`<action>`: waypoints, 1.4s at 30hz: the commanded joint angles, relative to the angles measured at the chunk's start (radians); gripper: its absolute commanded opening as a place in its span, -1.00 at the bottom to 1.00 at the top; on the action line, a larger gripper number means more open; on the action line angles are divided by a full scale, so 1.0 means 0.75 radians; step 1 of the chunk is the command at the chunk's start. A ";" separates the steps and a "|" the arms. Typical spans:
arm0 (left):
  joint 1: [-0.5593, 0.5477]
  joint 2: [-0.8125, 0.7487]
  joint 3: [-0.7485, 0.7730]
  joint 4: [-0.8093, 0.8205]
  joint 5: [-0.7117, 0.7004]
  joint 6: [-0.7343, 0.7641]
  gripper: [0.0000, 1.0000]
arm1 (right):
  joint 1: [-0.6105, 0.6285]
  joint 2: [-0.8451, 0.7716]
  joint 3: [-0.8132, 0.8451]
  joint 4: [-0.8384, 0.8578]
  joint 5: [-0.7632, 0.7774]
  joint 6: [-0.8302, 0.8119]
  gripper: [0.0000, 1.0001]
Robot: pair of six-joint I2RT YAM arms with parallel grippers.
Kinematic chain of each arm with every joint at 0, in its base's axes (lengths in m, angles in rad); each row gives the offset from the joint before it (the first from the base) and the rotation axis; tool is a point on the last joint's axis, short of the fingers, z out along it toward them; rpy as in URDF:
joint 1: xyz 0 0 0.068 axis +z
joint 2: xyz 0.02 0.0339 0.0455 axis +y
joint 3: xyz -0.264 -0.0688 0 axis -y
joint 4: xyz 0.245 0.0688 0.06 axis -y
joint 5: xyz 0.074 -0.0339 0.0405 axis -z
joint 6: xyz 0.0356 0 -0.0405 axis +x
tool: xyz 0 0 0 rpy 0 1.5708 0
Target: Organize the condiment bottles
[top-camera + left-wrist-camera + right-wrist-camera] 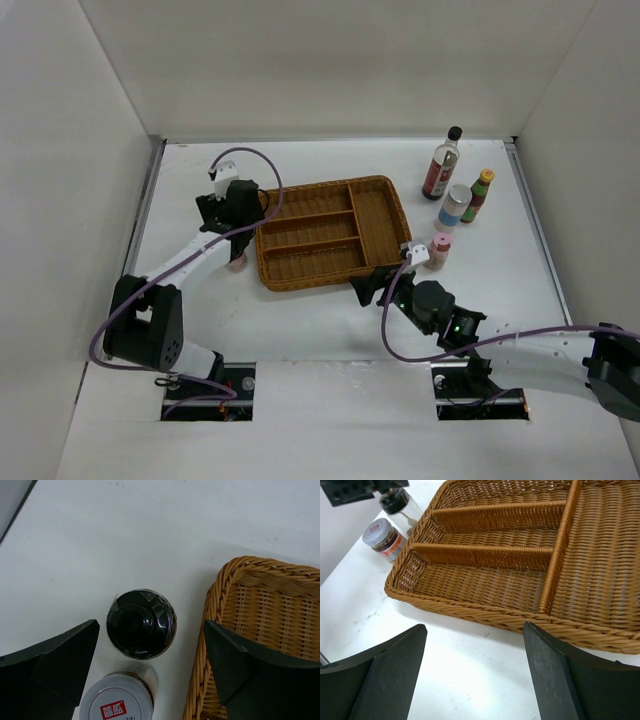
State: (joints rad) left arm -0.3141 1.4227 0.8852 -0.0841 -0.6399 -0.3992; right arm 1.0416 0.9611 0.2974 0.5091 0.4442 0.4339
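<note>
My left gripper [238,238] hangs open just left of the wicker tray [375,190], empty. In the left wrist view the gripper [151,630] stands above the squat black-capped bottle [141,624], one finger on either side of it and apart from it. The short white-lidded jar [116,705] stands right beside that bottle. My right gripper [368,288] is open and empty over the table by the tray's near edge [485,614]. The tall red-labelled bottle [441,165], green-and-yellow-capped bottle [478,195], white-and-blue bottle [454,207] and pink-capped bottle [439,250] stand right of the tray.
The tray's compartments hold nothing. The right wrist view shows the jar [382,537] and the black-capped bottle [397,502] at the tray's left corner, under the left gripper. White walls enclose the table on three sides.
</note>
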 commanded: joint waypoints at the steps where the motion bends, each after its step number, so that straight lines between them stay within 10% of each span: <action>1: 0.007 0.003 0.059 0.106 -0.047 0.011 0.70 | 0.001 -0.003 0.033 0.090 -0.024 0.002 0.70; 17: 0.064 0.138 0.014 0.212 -0.049 -0.004 0.69 | -0.034 0.025 0.041 0.062 -0.034 0.015 0.75; 24: 0.095 0.157 0.024 0.255 -0.002 -0.002 -0.02 | -0.040 0.026 0.041 0.060 -0.034 0.019 0.75; 42: -0.003 -0.109 0.190 0.323 -0.065 0.074 -0.25 | -0.069 -0.015 0.011 0.088 -0.056 0.039 0.77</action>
State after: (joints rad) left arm -0.2794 1.3849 0.9325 0.0662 -0.6754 -0.3710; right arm 1.0012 0.9630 0.2981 0.5091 0.4160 0.4465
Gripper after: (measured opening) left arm 0.567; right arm 0.884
